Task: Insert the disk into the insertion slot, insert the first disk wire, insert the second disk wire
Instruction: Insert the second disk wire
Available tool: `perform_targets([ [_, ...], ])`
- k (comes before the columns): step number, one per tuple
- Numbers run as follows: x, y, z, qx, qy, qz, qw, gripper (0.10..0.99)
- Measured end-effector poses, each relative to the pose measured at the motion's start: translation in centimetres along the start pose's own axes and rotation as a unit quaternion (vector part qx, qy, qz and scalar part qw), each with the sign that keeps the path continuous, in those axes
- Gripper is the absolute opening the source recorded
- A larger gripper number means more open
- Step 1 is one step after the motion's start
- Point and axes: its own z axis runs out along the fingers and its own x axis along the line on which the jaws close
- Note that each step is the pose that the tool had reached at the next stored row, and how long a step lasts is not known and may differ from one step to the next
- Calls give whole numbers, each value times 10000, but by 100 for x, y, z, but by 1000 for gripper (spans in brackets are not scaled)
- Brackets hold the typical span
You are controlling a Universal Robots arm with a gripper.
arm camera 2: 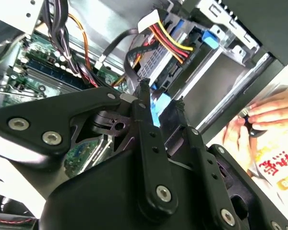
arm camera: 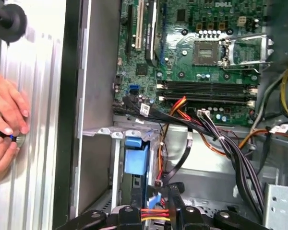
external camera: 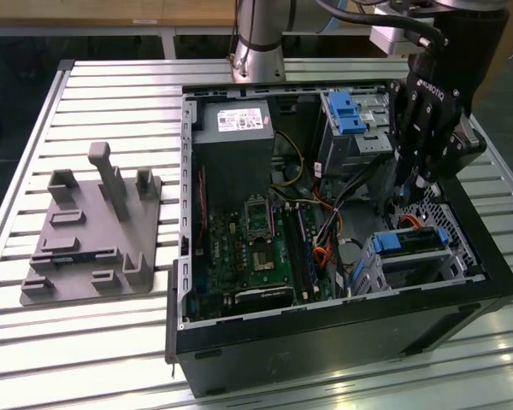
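Observation:
The disk (external camera: pixel 408 243), silver in its blue carrier, sits inside the insertion slot (external camera: pixel 427 272), a grey metal cage at the exterior view's right inside the open computer case. My gripper (external camera: pixel 402 198) reaches down just behind the disk's rear end. In both wrist views its two black fingers (arm camera 2: pixel 143 98) stand close together with a blue connector (arm camera 2: pixel 159 109) of a black disk wire (arm camera: pixel 178 165) between them. My gripper (arm camera: pixel 153 195) hangs behind the disk's blue carrier (arm camera: pixel 136 155). A bundle of red, yellow and black wires (arm camera 2: pixel 169 42) runs to the disk's end beside the fingers.
The motherboard (external camera: pixel 256 248) fills the case's middle, with loose cable bundles (arm camera: pixel 230 148) beside the cage. A taller bay with a blue latch (external camera: pixel 345 111) stands behind the gripper. A person's hands (arm camera: pixel 5 115) rest on the table outside the case wall. A grey fixture (external camera: pixel 94 231) lies on the exterior view's left.

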Motion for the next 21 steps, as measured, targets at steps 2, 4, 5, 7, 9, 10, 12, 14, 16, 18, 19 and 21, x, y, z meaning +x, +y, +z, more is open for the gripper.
perform_targets([
  [2, -12, 29, 8, -3, 74, -4, 10000, 357],
  [4, -27, 53, 19, 0, 133, -11, 9999, 357],
  [5, -39, 60, 25, 5, 152, -15, 9999, 357],
  [7, -83, 69, 30, 19, 184, -24, 9998, 357],
  [9, -123, 68, 33, 34, 215, -41, 9998, 357],
  [10, -137, 67, 36, 38, 236, -53, 9997, 357],
  [12, -157, 65, 43, 42, 301, -81, 9995, 357],
  [14, -170, 65, 48, 40, 385, -109, 9992, 357],
  [16, -183, 64, 54, 36, 483, -130, 9987, 357],
  [18, -201, 63, 61, 37, 586, -148, 9982, 357],
  [19, -209, 63, 65, 43, 609, -150, 9980, 357],
  [21, -225, 62, 73, 60, 634, -150, 9979, 357],
])
